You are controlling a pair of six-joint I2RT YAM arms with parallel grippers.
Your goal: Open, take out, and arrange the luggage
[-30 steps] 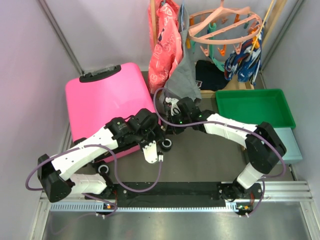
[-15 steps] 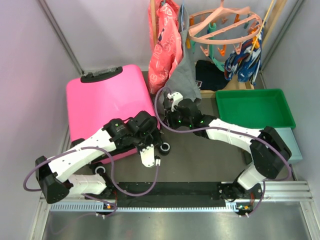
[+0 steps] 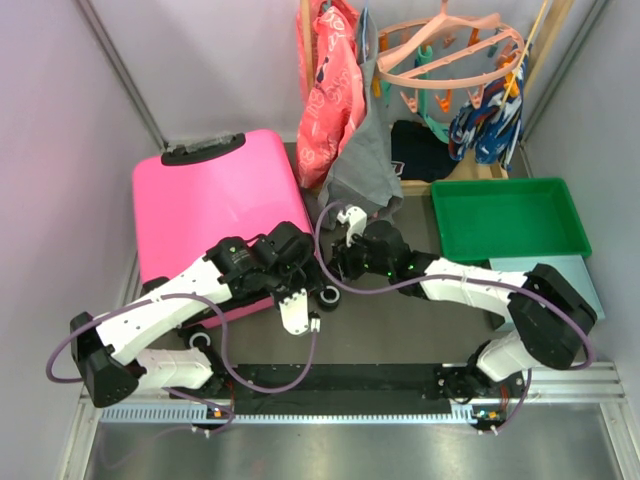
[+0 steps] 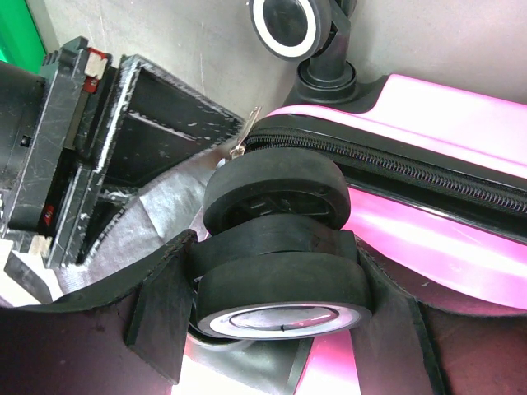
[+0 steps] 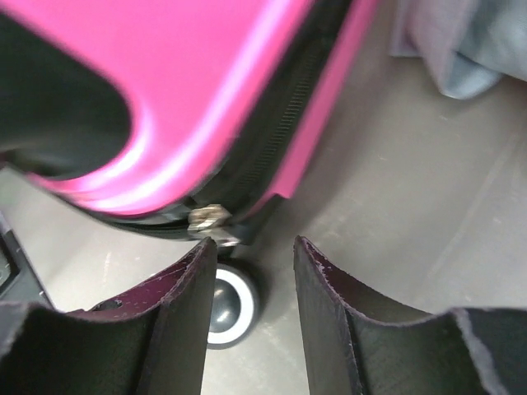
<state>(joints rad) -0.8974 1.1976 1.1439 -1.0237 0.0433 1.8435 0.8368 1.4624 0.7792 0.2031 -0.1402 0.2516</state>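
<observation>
R claw (image 5: 254, 248) gapes at luggage (image 5: 165, 82) zip (image 5: 210, 219), grey garment (image 5: 469, 41) nearby

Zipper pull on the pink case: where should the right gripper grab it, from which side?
Pinch the metal zipper pull on the black zipper track at the rounded corner of the luggage, just above a wheel. Come from outside that corner, where the open right gripper points; the tab stands clear of the shell, so the jaws can likely close on it.
</observation>
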